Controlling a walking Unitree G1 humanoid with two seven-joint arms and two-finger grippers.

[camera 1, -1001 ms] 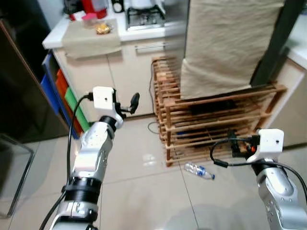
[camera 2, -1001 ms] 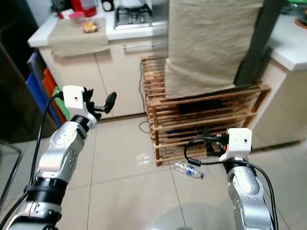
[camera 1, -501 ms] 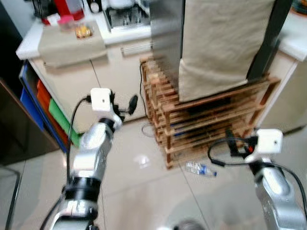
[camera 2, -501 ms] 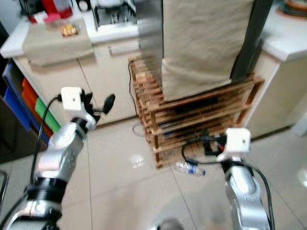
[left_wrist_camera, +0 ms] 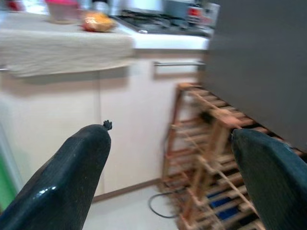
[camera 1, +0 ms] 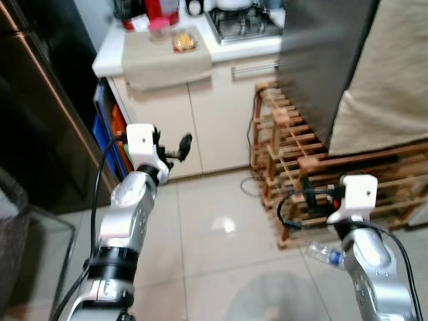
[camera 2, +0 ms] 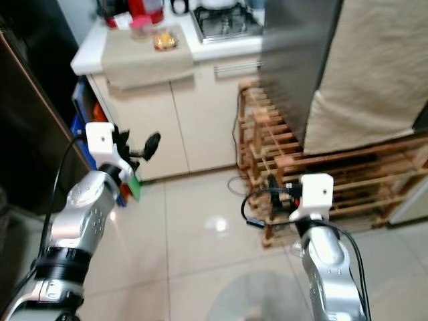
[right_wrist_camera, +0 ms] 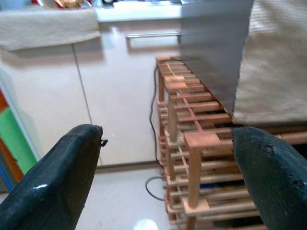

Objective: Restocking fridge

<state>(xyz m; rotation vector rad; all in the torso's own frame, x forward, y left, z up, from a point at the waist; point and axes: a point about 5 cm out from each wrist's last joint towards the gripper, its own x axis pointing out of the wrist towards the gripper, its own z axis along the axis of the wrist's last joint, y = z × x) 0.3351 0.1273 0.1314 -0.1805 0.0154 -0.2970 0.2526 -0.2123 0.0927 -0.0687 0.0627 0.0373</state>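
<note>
Two grippers are raised over a pale tiled floor [camera 1: 221,254], both released and grasping nothing: the left gripper [left_wrist_camera: 168,172] shows its black fingers [left_wrist_camera: 72,177] spread far apart in its wrist view, and the right gripper [right_wrist_camera: 163,177] is just as wide, its fingers [right_wrist_camera: 57,172] apart before a wooden rack [right_wrist_camera: 192,143]. Against the frames of a second ago the whole scene has slid toward the right of the frame, so the camera has turned to the robot's left; the things themselves have not moved. The dark fridge front [camera 1: 40,114] now takes much more of the left edge, and the counter [camera 1: 200,47] with its beige cloth [camera 1: 164,60] has shifted from the upper left toward the upper middle. The wooden rack with the beige cover [camera 1: 394,87] on it now sits at the right edge. The plastic water bottle [camera 1: 326,253] lies on the floor at the lower right, just beside the rack's foot and partly behind the right arm, closer to that arm in the picture than before. No brand, label or writing can be read; the bottle's label is too small and blurred.
</note>
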